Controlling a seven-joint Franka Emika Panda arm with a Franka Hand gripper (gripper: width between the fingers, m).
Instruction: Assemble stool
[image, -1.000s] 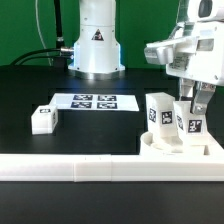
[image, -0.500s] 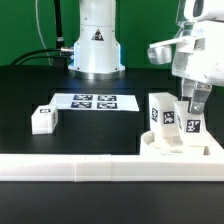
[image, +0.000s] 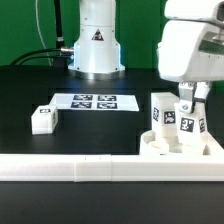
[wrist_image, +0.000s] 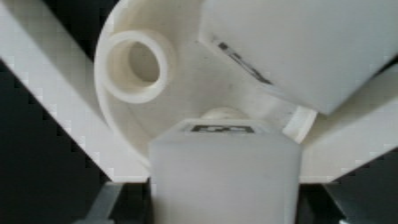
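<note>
Gripper (image: 188, 103) clenched on the top of the held leg (image: 190, 124), which stands upright with its tag toward the camera. Its lower end is at the seat (image: 168, 153); cannot tell if it sits in a hole. Seat lies on the table at the exterior view's right, just behind the rail (image: 70, 168). Second leg (image: 160, 112) stands on the seat just beside the held one, crowding the gripper's side. Wrist view: open hole (wrist_image: 135, 62) in the seat. Loose leg (image: 42, 119) lies well apart, near the marker board (image: 95, 101).
</note>
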